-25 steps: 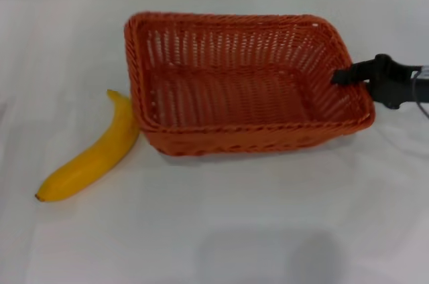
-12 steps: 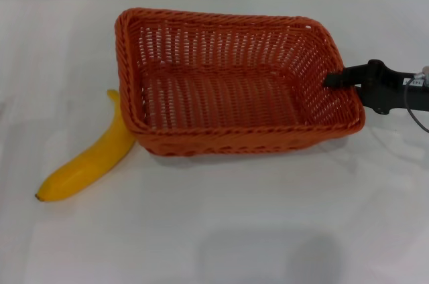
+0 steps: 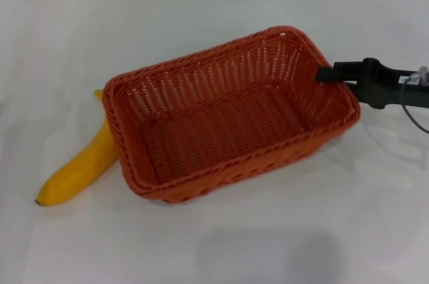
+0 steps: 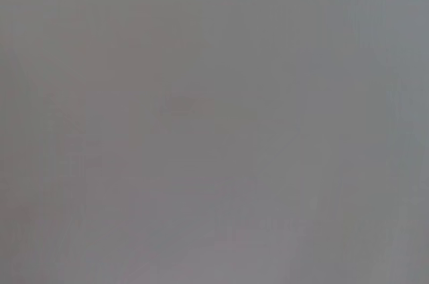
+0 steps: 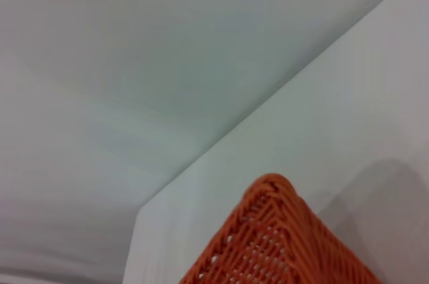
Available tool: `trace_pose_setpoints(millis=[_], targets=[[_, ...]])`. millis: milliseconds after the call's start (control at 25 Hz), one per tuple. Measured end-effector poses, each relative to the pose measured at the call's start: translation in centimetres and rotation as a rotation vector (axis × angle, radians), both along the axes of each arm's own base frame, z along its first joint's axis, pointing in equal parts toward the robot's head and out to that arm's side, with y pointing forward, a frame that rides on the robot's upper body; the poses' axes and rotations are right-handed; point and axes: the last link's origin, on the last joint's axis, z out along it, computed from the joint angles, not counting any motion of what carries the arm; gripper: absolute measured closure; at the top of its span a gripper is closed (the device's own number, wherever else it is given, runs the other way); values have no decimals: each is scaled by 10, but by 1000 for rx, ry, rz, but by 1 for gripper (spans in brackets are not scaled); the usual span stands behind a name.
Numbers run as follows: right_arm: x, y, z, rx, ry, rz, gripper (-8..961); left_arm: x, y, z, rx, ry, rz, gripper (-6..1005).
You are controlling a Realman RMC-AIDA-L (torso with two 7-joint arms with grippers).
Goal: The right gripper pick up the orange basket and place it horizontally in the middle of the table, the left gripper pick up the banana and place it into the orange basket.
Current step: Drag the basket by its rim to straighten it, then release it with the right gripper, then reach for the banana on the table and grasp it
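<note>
my right gripper point(image 3: 323, 74) is opening to release the basket point(image 3: 228, 120) rim; i'd leave it slanted, against the banana point(image 3: 77, 167) opposite.

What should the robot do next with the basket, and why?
Probably let go of it and leave it where it is. The right gripper is letting go of the rim at the right end of the orange basket, which sits slanted on the table, its left corner against the banana.
</note>
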Motion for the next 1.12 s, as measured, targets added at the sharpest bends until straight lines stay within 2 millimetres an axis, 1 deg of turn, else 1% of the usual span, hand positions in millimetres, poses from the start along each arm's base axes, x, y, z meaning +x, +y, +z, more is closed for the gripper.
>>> trace_pose_setpoints(millis=[240, 360, 480, 600, 720, 800, 920, 1120], targets=[[2, 0, 2, 14, 10, -13, 565, 0, 0, 0, 1, 0, 1, 151], [0, 1, 6, 32, 39, -14, 494, -1, -1, 1, 8, -2, 5, 151], [-1, 1, 24, 100, 89, -2, 423, -2, -2, 2, 12, -3, 9, 151], [5, -1, 45, 190, 116, -9, 189, -3, -3, 3, 19, -5, 15, 152], [14, -6, 60, 265, 152, -24, 123, -4, -4, 3, 25, -8, 19, 152], [18, -9, 64, 303, 154, -17, 79, -4, -4, 3, 27, -9, 20, 152], [26, -13, 70, 356, 138, -8, 79, -4, -4, 5, 43, -15, 26, 152], [49, -21, 81, 557, 93, 13, 79, -3, -3, 3, 42, -26, 22, 152]])
